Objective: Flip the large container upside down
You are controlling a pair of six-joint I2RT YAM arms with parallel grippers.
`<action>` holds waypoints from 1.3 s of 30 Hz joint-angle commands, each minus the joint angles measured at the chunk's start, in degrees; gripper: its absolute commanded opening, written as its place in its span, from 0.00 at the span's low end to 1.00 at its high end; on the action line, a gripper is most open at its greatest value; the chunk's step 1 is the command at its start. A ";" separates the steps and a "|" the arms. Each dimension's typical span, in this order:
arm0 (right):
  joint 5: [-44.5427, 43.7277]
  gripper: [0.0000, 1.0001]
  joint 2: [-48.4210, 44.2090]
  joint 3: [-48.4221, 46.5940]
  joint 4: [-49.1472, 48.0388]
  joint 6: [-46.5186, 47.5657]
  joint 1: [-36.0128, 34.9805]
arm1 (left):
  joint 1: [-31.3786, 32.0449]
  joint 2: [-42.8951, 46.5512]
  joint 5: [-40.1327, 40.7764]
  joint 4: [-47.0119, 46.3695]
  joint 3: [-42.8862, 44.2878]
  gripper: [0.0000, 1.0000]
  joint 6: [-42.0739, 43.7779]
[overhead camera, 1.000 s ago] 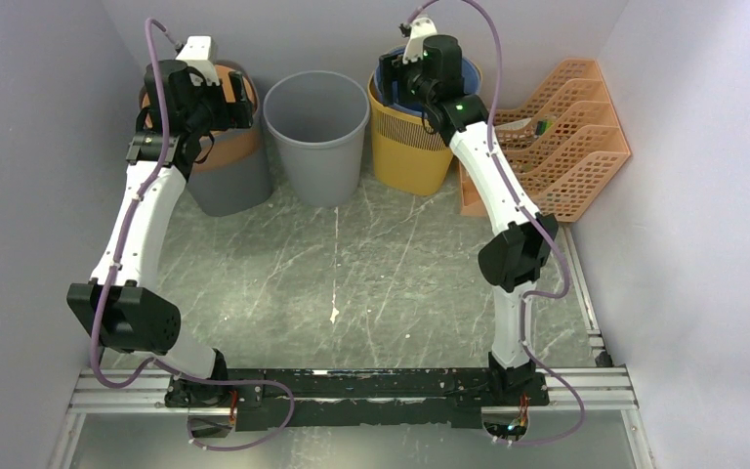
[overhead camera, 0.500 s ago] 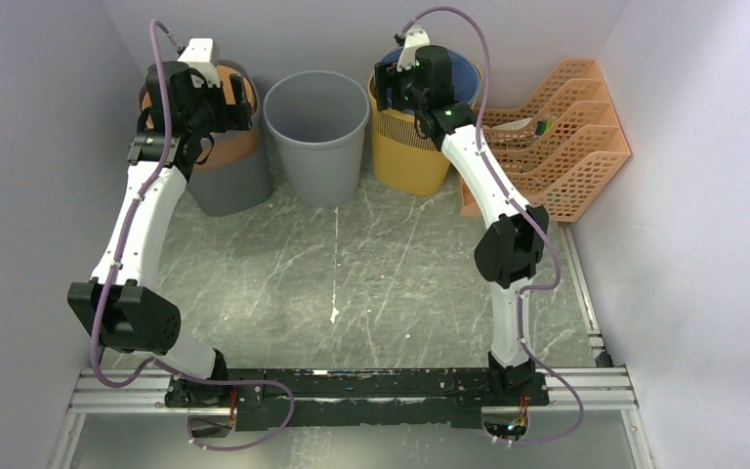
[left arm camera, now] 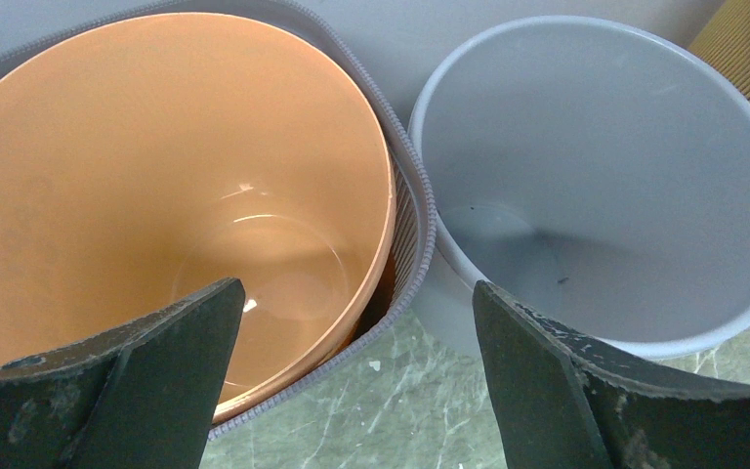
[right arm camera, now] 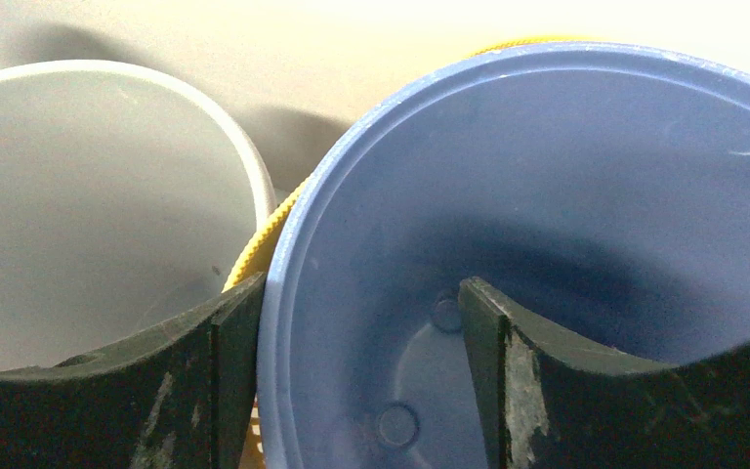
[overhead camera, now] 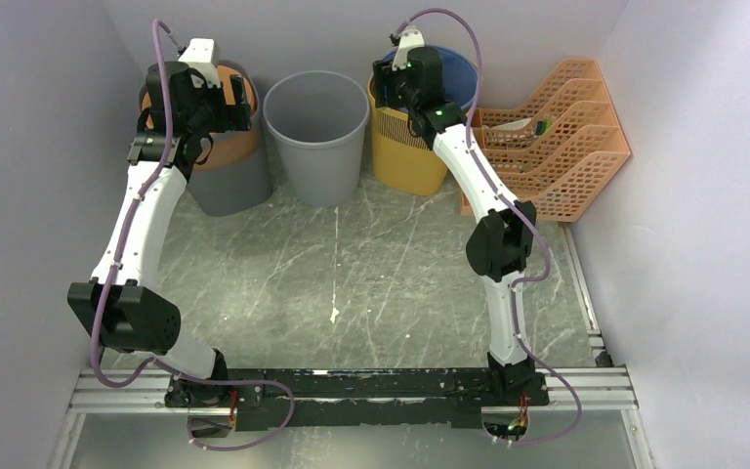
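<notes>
Three upright bins stand along the back wall, and their sizes do not tell me which is the large container. A plain grey bin [overhead camera: 315, 137] [left arm camera: 596, 176] is in the middle. On the left an orange bin [overhead camera: 229, 147] [left arm camera: 156, 147] is nested in a ribbed grey bin [overhead camera: 229, 191]. On the right a blue bin [overhead camera: 464, 73] [right arm camera: 547, 176] is nested in a yellow basket [overhead camera: 410, 156]. My left gripper [overhead camera: 239, 93] [left arm camera: 354, 288] hangs open above the gap between the orange and the plain grey bin. My right gripper [overhead camera: 389, 83] [right arm camera: 361, 283] is open astride the blue bin's left rim.
An orange mesh file rack [overhead camera: 557, 137] lies at the back right, against the yellow basket. Walls close in on the left, back and right. The marbled green tabletop [overhead camera: 352, 264] stretches in front of the bins to the arm bases.
My right gripper has come down a little at the blue bin's left rim, and its jaws have narrowed a little. The left arm has stayed put.
</notes>
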State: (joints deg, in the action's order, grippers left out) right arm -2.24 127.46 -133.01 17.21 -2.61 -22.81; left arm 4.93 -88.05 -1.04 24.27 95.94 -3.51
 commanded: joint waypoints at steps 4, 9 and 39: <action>-1.33 0.43 1.44 -0.32 1.00 1.40 0.31 | 0.34 1.50 2.70 -0.43 -1.06 1.00 1.60; -1.79 0.13 1.69 -0.54 2.39 1.75 0.35 | 0.26 1.83 3.47 -0.45 -1.62 1.00 1.97; -5.13 0.00 -19.21 0.08 -9.84 9.49 -2.54 | -1.03 3.07 2.36 -3.00 -5.00 1.00 -0.27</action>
State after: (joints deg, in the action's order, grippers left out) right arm -6.74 112.57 -130.19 15.35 4.14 -24.51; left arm 4.32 -86.59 1.26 23.42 91.33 -2.96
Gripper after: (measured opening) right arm 0.109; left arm 0.998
